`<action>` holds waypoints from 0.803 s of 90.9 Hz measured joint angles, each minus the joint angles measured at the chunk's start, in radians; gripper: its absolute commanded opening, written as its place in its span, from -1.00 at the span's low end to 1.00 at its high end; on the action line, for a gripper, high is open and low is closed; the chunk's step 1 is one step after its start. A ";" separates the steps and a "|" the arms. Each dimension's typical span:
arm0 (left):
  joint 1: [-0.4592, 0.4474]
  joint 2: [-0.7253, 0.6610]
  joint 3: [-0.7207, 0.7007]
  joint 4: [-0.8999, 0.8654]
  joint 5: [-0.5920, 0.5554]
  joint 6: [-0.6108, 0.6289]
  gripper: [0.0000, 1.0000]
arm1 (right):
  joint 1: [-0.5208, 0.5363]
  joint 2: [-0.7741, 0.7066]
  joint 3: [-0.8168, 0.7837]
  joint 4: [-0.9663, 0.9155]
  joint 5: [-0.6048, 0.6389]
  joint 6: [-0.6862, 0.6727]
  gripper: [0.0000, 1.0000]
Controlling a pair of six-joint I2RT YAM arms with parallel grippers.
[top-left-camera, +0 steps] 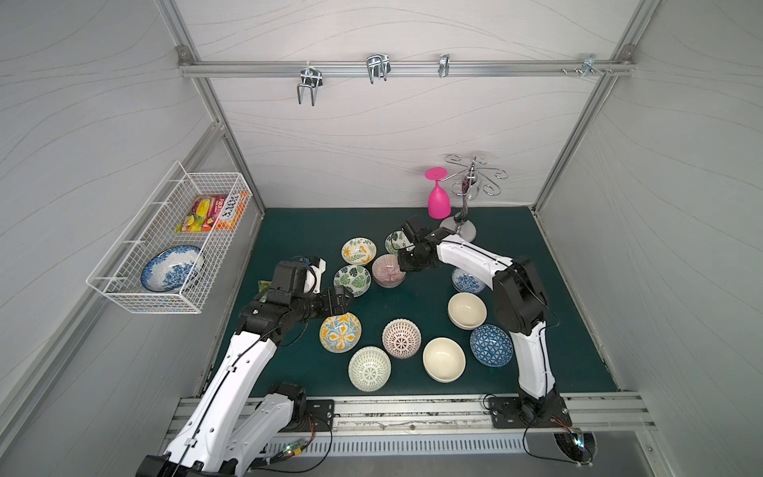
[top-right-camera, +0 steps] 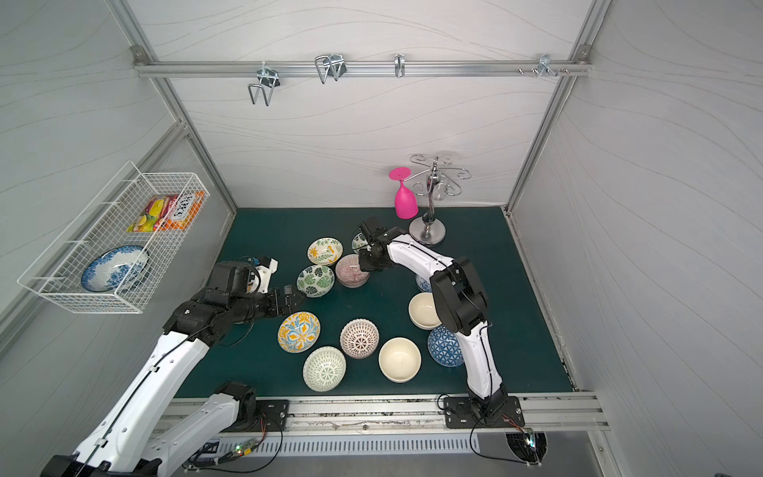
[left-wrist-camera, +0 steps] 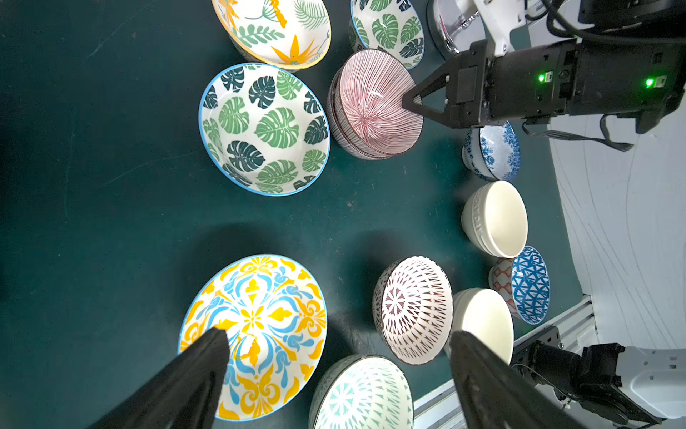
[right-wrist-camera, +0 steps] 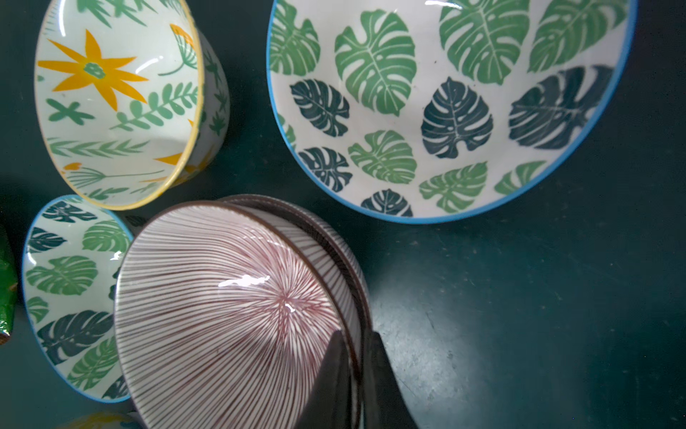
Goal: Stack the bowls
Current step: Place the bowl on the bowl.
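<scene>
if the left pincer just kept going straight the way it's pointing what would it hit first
Probably the pink-striped bowl stack, where the right pincer sits at the rim. The open left pincer aims roughly there, past the nearer green-leaf bowl, but depth is unclear.

The white left arm [top-left-camera: 243, 359] reaches forward; the left end effector [left-wrist-camera: 339, 334] gapes wide, empty. The white right arm [top-left-camera: 532, 355] arcs inward and down; the right end effector [right-wrist-camera: 356, 336] pinches narrowly astride the rim of a pink-striped ceramic bowl [right-wrist-camera: 222, 297].

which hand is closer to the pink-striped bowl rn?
Right. The right hand is on the pink-striped bowl, fingers either side of its rim. The left hand is open and apart from it, between a green-leaf bowl and the yellow-patterned bowl.
</scene>
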 measured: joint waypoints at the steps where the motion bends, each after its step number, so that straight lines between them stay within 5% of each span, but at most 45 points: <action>1: 0.000 0.000 0.000 0.000 0.000 0.000 0.95 | 0.000 0.000 0.000 0.000 -0.001 0.003 -0.46; 8: 0.000 0.000 0.000 0.000 0.000 0.000 0.95 | 0.001 0.000 0.005 0.001 -0.001 0.011 -0.06; 16: 0.000 0.000 0.000 0.000 0.000 0.000 0.95 | 0.002 0.000 0.009 0.003 0.001 0.012 0.10; 45: 0.000 0.001 0.000 0.000 0.001 0.000 0.95 | -0.039 -0.170 -0.106 0.016 -0.010 0.043 0.14; 73: -0.012 0.041 -0.002 0.006 0.039 0.000 0.95 | -0.343 -0.498 -0.391 0.033 -0.060 0.108 0.13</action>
